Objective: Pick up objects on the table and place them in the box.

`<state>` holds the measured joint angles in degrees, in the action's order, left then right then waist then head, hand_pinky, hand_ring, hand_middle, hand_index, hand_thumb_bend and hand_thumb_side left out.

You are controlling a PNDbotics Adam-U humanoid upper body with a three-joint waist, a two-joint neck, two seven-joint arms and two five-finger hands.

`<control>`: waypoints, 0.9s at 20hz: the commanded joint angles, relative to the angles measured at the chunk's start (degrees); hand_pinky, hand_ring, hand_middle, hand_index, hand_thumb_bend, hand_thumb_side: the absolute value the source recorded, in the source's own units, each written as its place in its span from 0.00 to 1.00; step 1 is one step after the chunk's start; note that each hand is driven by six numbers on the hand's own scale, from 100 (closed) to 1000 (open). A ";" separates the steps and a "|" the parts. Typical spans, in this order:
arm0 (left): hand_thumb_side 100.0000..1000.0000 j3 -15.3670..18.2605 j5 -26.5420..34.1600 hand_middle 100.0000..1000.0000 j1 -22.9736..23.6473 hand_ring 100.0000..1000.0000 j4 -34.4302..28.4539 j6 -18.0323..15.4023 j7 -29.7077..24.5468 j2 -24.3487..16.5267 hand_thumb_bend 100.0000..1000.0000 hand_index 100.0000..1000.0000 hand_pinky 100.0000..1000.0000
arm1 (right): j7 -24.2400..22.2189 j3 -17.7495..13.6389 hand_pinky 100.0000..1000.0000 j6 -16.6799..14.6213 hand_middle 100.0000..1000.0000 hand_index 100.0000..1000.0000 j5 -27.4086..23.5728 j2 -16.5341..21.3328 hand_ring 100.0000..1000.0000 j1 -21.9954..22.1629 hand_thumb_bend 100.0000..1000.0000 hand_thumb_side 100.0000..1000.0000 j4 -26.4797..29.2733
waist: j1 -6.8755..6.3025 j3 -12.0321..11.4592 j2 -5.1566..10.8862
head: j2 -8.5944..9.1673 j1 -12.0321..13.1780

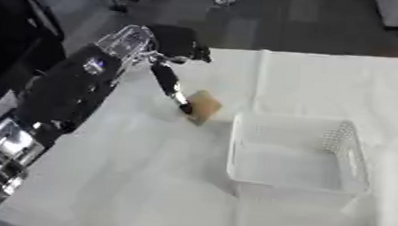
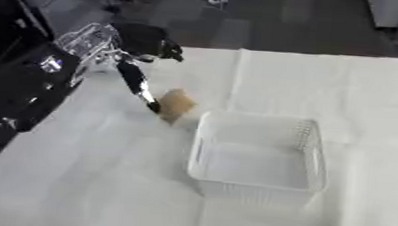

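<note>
White cloth covers the desk (image 1: 145, 181), and on it stands a white plastic box (image 1: 297, 153) with perforated walls, open at the top, with nothing visible inside it. Seen from the centre of the left eye view, the box sits at about four o'clock.

Just off the box's far-left corner, toward ten o'clock from it, lies a small tan block (image 1: 205, 106), flat-sided and somewhat tilted on the cloth. It is close beside the box wall but outside it, on the desk.

From the view's left side the left arm comes in, black with silver joints, reaching toward one o'clock. Its left hand (image 1: 171, 80) hangs over the cloth with the palm part high at around eleven o'clock of the view's centre. One of its fingers (image 1: 179, 97) stretches straight down toward five o'clock, and its tip meets the left edge of the tan block. The other fingers bunch near the palm, dark against dark; whether any of them curl round something cannot be told. The extended finger touches the block rather than wrapping it, and no thumb shows on the block's far side.

Past the desk's far edge at twelve o'clock is grey floor.
</note>
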<state>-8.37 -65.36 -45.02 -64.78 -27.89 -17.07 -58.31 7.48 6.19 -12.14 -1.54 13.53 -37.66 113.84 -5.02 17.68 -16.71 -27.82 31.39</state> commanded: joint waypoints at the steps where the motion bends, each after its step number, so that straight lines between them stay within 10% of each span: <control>1: 1.00 1.35 0.78 0.93 -0.89 0.88 -0.28 0.53 -0.99 -1.41 1.00 0.97 1.00 | -0.34 -0.06 0.00 0.00 0.36 0.79 -0.06 -0.14 0.28 -1.36 0.06 1.00 0.75 | -0.09 0.18 0.71 | 1.22 0.93; 18: 0.98 0.62 1.37 0.92 0.60 0.85 1.95 0.34 -3.95 1.20 1.00 0.96 1.00 | -0.71 0.10 0.00 0.07 0.36 0.79 -0.20 -0.77 0.28 -2.63 0.06 1.00 0.75 | -0.46 0.88 -0.22 | 1.97 1.82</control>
<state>-8.10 -64.41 -43.95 -62.73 -27.48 -20.61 -55.87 7.01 6.29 -12.10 -1.57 12.60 -39.47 113.84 -5.61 18.59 -17.87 -26.81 32.44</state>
